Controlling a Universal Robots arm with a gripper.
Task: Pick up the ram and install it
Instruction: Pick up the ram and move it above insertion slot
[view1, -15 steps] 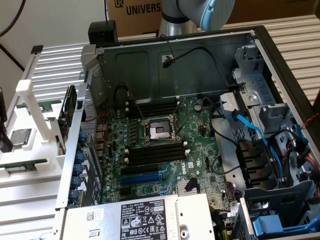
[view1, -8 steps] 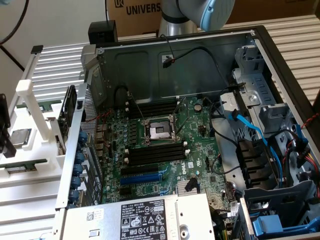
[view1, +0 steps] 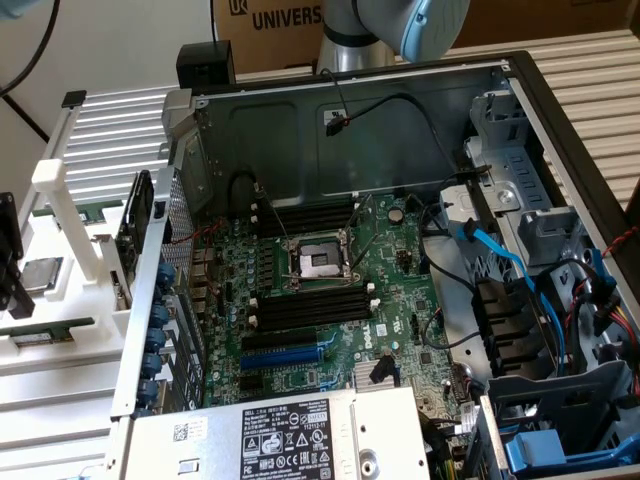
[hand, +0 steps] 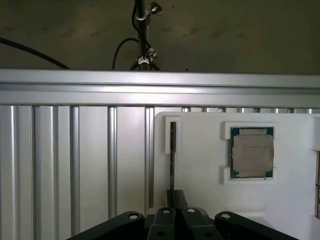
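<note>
Wrist view: gripper (hand: 175, 201) pressed together, pinching nothing, in line with ram (hand: 172, 150) standing on edge in tray (hand: 200, 175) slot, beside CPU (hand: 252, 153). Exterior view: ram (view1: 45, 329) at the exterior view's left, on tray (view1: 60, 358) outside case (view1: 350, 120), well apart from slots (view1: 310, 308). Likely risks: descent with jaws shut, fingertips striking the stick's top edge, board cracked or wedged; slight misalignment, slot wall clipped, tray nudged, ram tilted and harder to seize squarely.
</note>
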